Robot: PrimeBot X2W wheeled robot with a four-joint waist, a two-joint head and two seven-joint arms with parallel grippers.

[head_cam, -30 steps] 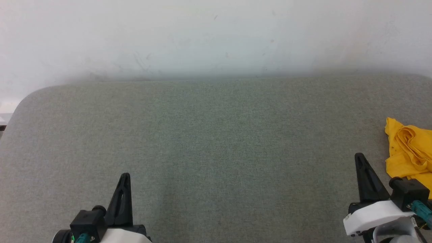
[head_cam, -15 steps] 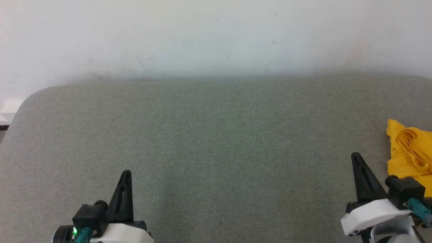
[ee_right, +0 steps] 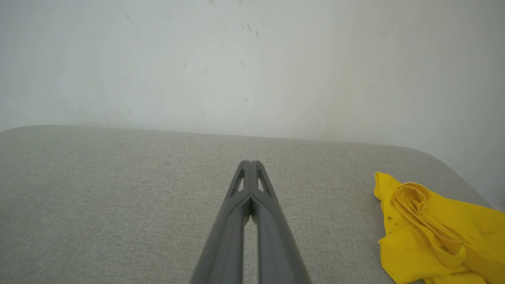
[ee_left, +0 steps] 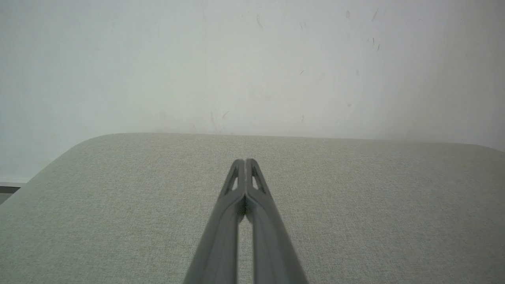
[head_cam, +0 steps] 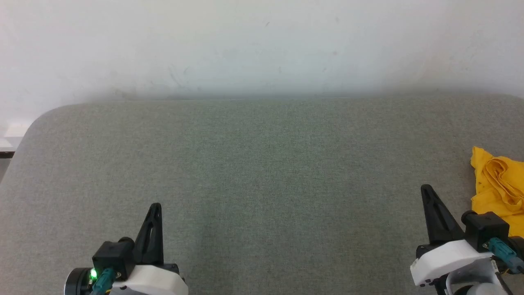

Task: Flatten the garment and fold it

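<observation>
Yellow cloth bunched into a heap of folds lies at the right edge of the bench (head_cam: 262, 164). This is the garment (head_cam: 497, 180); its print is hidden and part of it runs out of the head view. No flattening has begun, as I judge it.

The right gripper (head_cam: 428, 192) hangs over the near right part of the bench, just beside the garment but apart from it. Its 2 fingers are pressed together tip to tip with nothing between them. The left gripper (head_cam: 154, 211) is over the near left part, well apart from the garment, likewise closed and empty.

The likeliest slip is a shove. If the right jaws reach the cloth before they part, they would push the heap toward the right edge, and it could slide off. A pinch into the thick fold could catch several layers at once, so the shirt would lift as a wad instead of spreading. The left arm must cross most of the bench, which risks crowding the right arm.
</observation>
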